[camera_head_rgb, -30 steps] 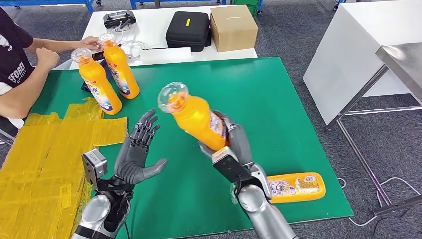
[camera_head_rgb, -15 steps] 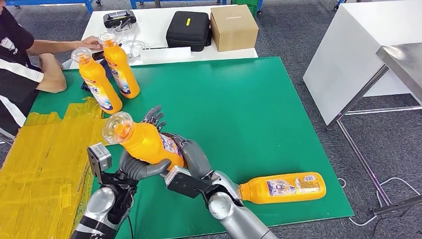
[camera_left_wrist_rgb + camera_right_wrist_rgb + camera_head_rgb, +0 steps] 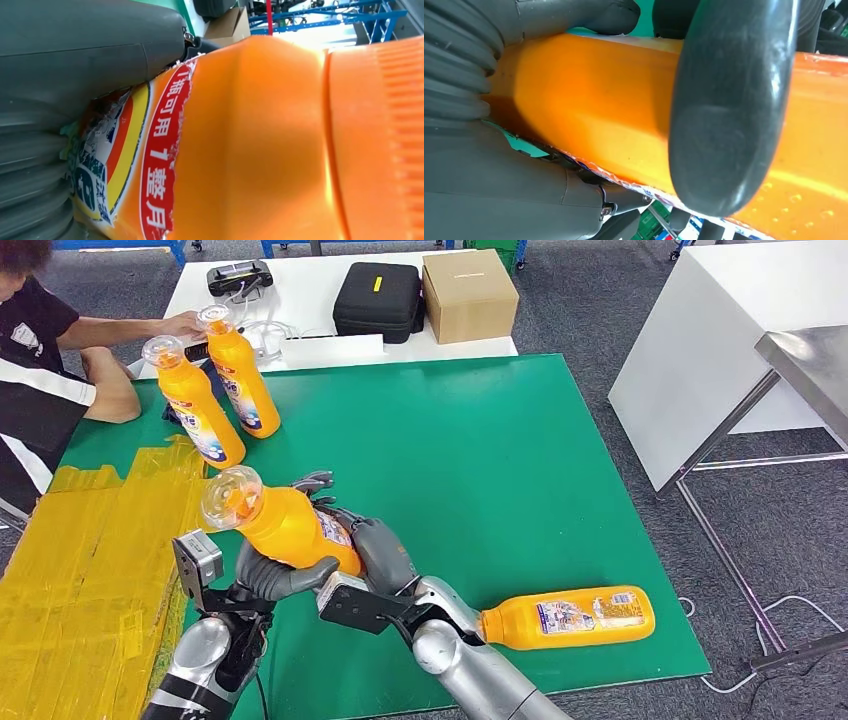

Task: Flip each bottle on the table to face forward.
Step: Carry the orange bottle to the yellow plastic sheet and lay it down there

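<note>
Bottle (image 3: 290,525) gripped by left hand (image 3: 275,575) and right hand (image 3: 385,555) together, torn label (image 3: 150,150) clear at left wrist, left thumb (image 3: 729,105) across its body

Four orange bottles (image 3: 285,530); one box (image 3: 469,295); one case (image 3: 377,300)

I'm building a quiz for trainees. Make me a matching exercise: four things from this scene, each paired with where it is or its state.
1. held bottle
2. lying bottle
3. black case
4. cardboard box

a. flat on the green mat
b. on the white table, right of the case
c. gripped by both robot hands
d. on the white table, left of the box

Pairs: 1-c, 2-a, 3-d, 4-b
</note>
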### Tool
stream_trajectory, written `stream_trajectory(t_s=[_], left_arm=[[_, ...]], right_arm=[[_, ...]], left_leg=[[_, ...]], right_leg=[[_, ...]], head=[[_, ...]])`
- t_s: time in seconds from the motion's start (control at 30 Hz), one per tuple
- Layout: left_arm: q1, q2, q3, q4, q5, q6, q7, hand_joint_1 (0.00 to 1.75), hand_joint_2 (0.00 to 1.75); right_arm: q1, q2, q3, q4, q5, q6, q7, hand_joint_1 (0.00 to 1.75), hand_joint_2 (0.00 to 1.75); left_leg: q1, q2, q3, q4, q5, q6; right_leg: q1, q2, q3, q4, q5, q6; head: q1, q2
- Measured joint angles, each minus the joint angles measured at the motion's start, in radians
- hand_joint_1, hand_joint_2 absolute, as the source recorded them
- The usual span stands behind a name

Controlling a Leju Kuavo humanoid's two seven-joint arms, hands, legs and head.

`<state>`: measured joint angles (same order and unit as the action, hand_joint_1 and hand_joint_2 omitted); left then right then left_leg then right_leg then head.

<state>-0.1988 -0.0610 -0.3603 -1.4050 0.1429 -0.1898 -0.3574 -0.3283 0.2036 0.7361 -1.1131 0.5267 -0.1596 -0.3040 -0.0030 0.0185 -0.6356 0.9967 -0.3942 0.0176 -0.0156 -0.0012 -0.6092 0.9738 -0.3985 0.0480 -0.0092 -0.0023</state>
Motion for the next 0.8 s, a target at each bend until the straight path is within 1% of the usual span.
stream_trajectory(t_s=[0.23,0.27,0.37,0.4,0.5,0.67,0.73,0.8], left_arm=[[0.0,0.0,0.002,0.0,0.006,0.021,-0.004,1.75,1.75],[0.0,-0.001,0.002,0.0,0.007,0.027,-0.004,1.75,1.75],[0.0,-0.005,0.002,0.0,0.01,0.047,-0.002,1.75,1.75],[-0.001,-0.007,0.002,0.0,0.011,0.056,0.0,1.75,1.75],[-0.008,-0.015,0.006,0.0,0.007,0.113,0.001,1.75,1.75],[-0.032,-0.017,0.062,-0.002,-0.099,0.329,-0.027,1.75,1.75],[-0.037,-0.014,0.086,-0.006,-0.128,0.369,-0.037,1.75,1.75],[-0.04,-0.012,0.102,-0.01,-0.136,0.375,-0.039,1.75,1.75]], right_arm=[[0.001,-0.001,0.008,0.0,0.0,-0.018,0.0,1.75,1.75],[0.001,-0.001,0.009,0.0,0.0,-0.023,0.001,1.68,1.75],[0.003,-0.003,0.01,0.0,0.0,-0.039,0.0,0.39,1.75],[0.005,-0.003,0.011,-0.001,0.001,-0.047,0.0,0.02,1.75],[0.022,-0.006,0.013,-0.016,0.006,-0.095,-0.006,0.0,1.75],[0.076,-0.035,0.011,-0.139,0.032,-0.189,-0.037,0.0,1.75],[0.089,-0.055,0.007,-0.198,0.036,-0.199,-0.035,0.0,1.75],[0.098,-0.07,0.002,-0.242,0.036,-0.199,-0.032,0.0,1.75]], left_leg=[[0.0,0.0,0.0,0.0,0.0,0.0],[0.0,0.0,0.0,0.0,0.0,0.0],[0.0,0.0,0.0,0.0,0.0,0.0],[0.0,0.0,0.0,0.0,0.0,0.0],[0.0,0.0,0.0,0.0,0.0,0.0],[0.0,0.0,0.0,0.0,0.0,0.0],[0.0,0.0,0.0,0.0,0.0,0.0],[0.0,-0.001,0.0,0.0,0.0,0.0]], right_leg=[[0.0,0.0,0.0,0.0,0.0,0.0],[0.0,0.0,0.0,0.0,0.0,0.0],[0.0,0.0,0.0,0.0,0.0,0.0],[0.0,0.0,0.0,0.0,0.0,0.0],[0.0,0.0,0.0,0.0,0.0,0.0],[0.0,0.0,-0.001,0.0,0.0,0.0],[0.0,0.0,-0.001,0.0,0.0,0.0],[0.0,0.0,0.0,0.0,0.0,0.0]], head=[[0.0,0.0],[0.0,0.0],[0.0,0.0],[0.0,0.0],[0.0,0.0],[0.0,0.0],[0.0,0.0],[0.0,0.0]])
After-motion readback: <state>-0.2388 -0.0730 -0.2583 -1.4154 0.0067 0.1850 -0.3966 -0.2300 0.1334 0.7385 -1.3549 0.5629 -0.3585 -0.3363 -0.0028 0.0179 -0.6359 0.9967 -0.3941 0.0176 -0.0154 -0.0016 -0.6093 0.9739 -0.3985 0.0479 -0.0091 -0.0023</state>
